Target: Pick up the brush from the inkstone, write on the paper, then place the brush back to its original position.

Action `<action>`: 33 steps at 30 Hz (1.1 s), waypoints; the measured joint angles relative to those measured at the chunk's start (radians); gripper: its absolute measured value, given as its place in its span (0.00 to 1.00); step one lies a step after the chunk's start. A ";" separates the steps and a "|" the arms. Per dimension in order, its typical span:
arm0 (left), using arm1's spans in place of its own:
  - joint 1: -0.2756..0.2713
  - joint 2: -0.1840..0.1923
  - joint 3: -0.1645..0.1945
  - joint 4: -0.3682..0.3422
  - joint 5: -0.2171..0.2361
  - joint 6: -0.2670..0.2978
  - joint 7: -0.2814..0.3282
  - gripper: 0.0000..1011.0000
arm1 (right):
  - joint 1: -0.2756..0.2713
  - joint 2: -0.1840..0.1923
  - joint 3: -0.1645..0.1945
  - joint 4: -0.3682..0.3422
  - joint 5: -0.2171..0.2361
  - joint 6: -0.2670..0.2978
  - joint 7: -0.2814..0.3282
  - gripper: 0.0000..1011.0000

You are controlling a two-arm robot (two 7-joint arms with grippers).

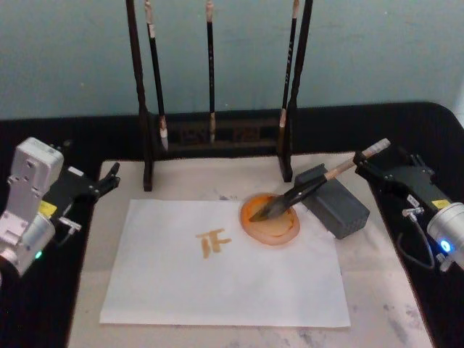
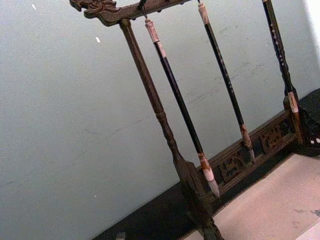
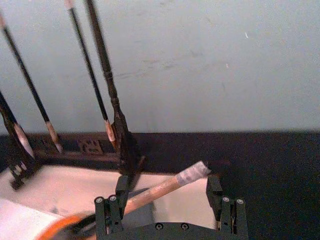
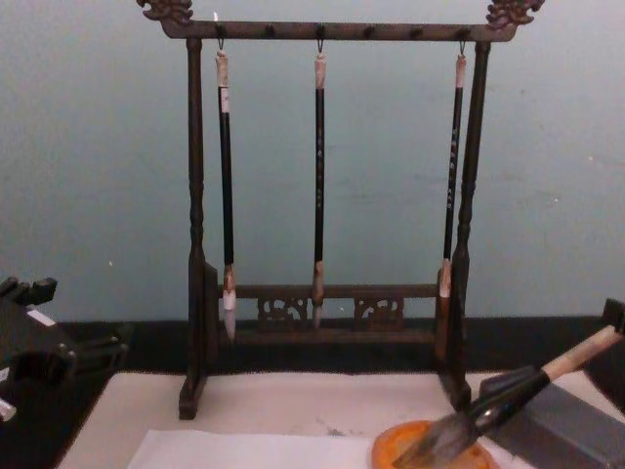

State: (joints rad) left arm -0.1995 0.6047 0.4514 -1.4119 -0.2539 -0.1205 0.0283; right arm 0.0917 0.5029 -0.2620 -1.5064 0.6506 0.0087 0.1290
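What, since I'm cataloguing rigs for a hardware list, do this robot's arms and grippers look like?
Both arms match: black gripper, pale grey wrist housing, yellow sticker. The left gripper joins a boxy housing with a green light. The right gripper has blocky black fingers with silver screws, a rounded housing with a blue light, and a thin black cable looping alongside.

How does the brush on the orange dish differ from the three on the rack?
The brush lies slanted, bristles in the inkstone, shaft on the grey slab; the hanging brushes hang upright from the rack. The brush is thicker and bushy-tipped; the hanging brushes are thin. Only the hanging brushes have dark shafts, pale ends.
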 joint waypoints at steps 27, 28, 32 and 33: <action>0.000 0.000 0.000 0.000 0.000 0.000 0.000 1.00 | 0.015 -0.183 0.127 0.034 0.437 0.244 -0.070 0.99; 0.000 0.000 0.000 0.000 0.000 0.000 0.000 1.00 | 0.018 -0.186 0.126 0.038 0.441 0.243 -0.072 0.99; 0.000 0.000 0.000 0.000 0.000 0.000 0.000 1.00 | 0.040 -0.199 0.119 0.066 0.463 0.236 -0.080 0.99; 0.000 0.000 0.000 0.000 0.000 0.000 0.000 1.00 | 0.040 -0.199 0.119 0.066 0.463 0.236 -0.080 0.99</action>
State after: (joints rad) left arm -0.1995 0.6047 0.4514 -1.4120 -0.2539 -0.1205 0.0283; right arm 0.1314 0.3038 -0.1427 -1.4402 1.1132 0.2448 0.0491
